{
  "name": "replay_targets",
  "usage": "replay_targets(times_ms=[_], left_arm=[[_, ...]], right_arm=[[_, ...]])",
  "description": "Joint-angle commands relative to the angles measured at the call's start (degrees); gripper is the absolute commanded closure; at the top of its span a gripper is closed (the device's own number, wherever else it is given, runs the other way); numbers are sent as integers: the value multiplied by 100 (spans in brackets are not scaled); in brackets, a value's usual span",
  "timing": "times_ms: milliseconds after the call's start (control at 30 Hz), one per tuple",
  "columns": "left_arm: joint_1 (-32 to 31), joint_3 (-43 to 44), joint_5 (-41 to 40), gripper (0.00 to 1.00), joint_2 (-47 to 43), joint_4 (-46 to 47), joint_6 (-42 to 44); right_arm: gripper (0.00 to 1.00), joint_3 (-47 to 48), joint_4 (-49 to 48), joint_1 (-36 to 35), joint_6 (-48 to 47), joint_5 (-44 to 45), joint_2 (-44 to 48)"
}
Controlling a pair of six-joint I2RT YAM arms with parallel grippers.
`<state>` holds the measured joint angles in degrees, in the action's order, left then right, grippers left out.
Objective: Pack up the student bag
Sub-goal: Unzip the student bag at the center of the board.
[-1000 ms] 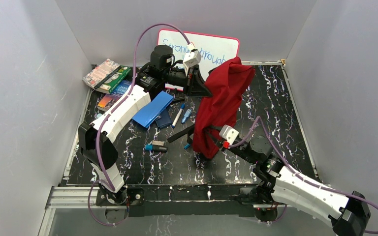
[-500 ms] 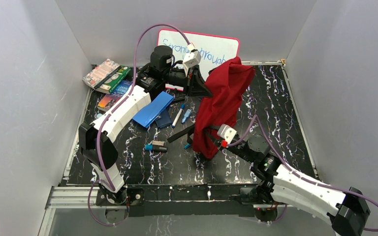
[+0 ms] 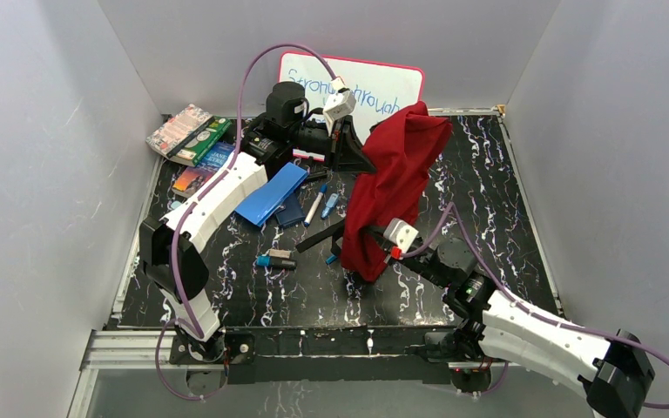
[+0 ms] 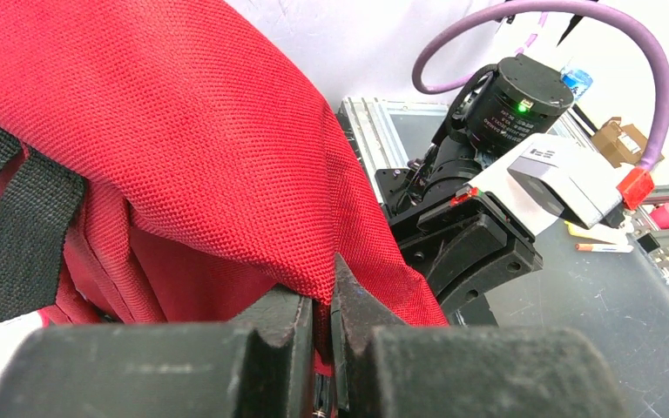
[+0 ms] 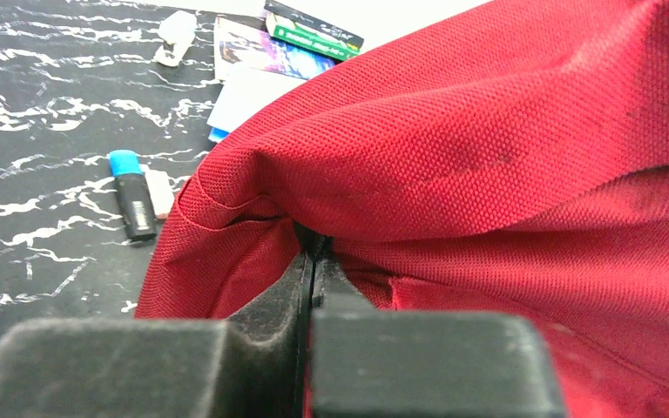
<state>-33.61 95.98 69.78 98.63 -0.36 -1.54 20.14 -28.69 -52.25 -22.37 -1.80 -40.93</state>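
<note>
Left gripper (image 4: pixel 324 292) pinched tight on the upper fold of the student bag (image 3: pixel 396 178), which hangs upright just in front of whiteboard (image 3: pixel 383 83). Right gripper (image 5: pixel 312 251) clamped narrow on the bag's lower edge, farther from whiteboard.

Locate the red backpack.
Top view, right of centre: the red backpack hangs between the left gripper near its top and the right gripper at its bottom, pens to its left.

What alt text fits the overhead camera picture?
Two robot arms hold a red backpack upright on a black marbled table: the left gripper pinches it high up, the right gripper low down. Books, a blue case and markers lie left of it.
</note>
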Motion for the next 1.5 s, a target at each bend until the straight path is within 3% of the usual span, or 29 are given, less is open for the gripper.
replay_targets(times_ms=[0,367,633,967,1367,1467], left_arm=[[-23,6,259,100,-533,385,13],[-23,-115,184,100,-646,212,303],[-23,-226,246,100,-705,206,331],[-81,-227,386,100,-588,216,194],[-190,-397,504,100,-691,95,207],[-190,-518,254,96,-829,-101,357]], right_arm=[[100,316,-85,-11,161,146,204],[100,701,891,-12,135,590,557],[100,1440,1519,-7,436,1922,405],[100,2465,1721,-9,314,2180,52],[100,3129,1529,-9,196,3833,-476],[100,3184,1752,-9,476,3776,-475]])
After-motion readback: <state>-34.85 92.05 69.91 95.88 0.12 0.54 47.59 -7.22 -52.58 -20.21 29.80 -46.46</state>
